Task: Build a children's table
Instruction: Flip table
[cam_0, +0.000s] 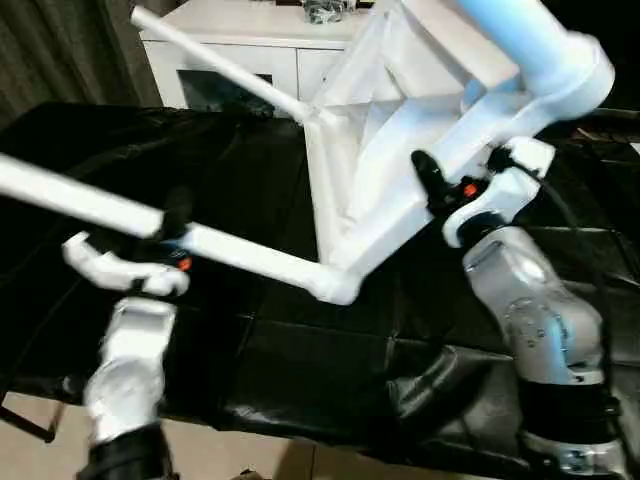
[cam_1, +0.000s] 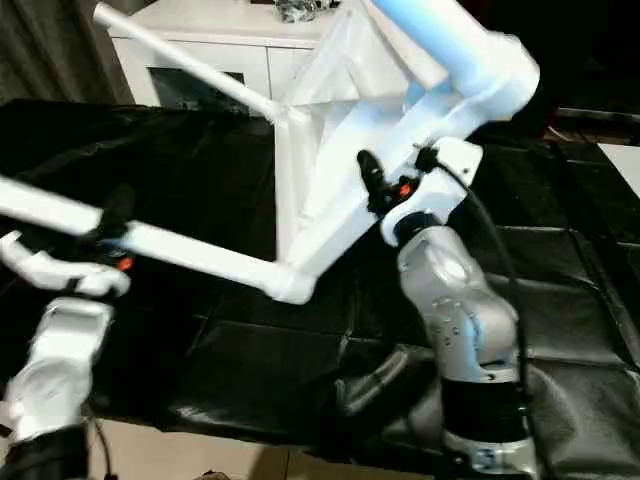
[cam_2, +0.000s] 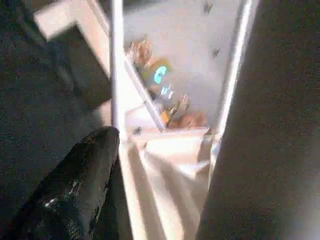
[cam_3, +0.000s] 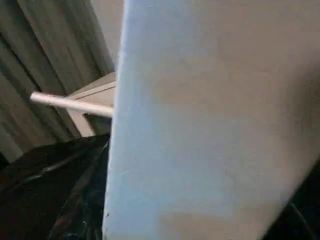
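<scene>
Scene: While the tabletop (cam_0: 400, 130) stands tipped up on its edge over the black sheet (cam_0: 250, 330), we see its ribbed underside facing us, at about one o'clock from the middle of the head views.

Legs: one leg (cam_0: 215, 62) sticks out from the far corner toward eleven o'clock; a second leg (cam_0: 120, 215) runs from the near corner socket (cam_0: 335, 285) out toward nine o'clock; a third leg (cam_0: 520, 35) rises from the corner at two o'clock, close to the camera.

Left gripper (cam_0: 125, 245): it sits at eight o'clock, just under the second leg, and we see its fingers spread wide with the leg lying across them (we cannot tell whether they touch it); one black finger (cam_2: 70, 185) shows in the left wrist view beside a leg.

Right gripper (cam_1: 385, 185): at three o'clock, its black fingers are set against the tabletop's edge rail and pinch it.

Background: a white cabinet (cam_0: 230, 45) with glass doors stands at twelve o'clock behind the sheet, with a dark curtain (cam_0: 50, 50) at ten o'clock.

Right wrist view: a broad white face of the tabletop (cam_3: 210, 125) sits very close.
</scene>
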